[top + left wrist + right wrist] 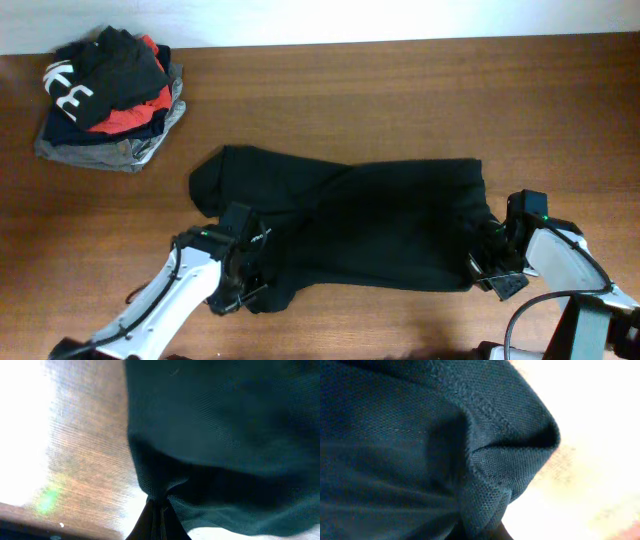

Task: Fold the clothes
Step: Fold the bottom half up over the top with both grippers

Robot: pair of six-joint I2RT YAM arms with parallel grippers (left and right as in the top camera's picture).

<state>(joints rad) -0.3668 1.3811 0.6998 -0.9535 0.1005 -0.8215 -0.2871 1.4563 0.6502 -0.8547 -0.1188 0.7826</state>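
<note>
Here's the black top [380,225], stretched across the middle of the wooden surface [400,90] as a broad dark band, with a rounded end on the left and a straighter edge on the right. The left gripper [243,272] is down at the near-left edge of the cloth, its jaws pressed together on a pinch of fabric. The left wrist view shows the material drawn into a tight pucker right where the fingers [142,527] meet, with the wood grain off to the side. Over on the other side, the right gripper [488,262] sits at the near-right corner and is clamped on the hem (the stitched edge fills the right wrist view, bunched down toward the bottom of the frame). In the far-left corner lies a pile of folded garments [110,100] in red, navy and grey, topped by a black piece with big white letters, well apart from the top
</note>
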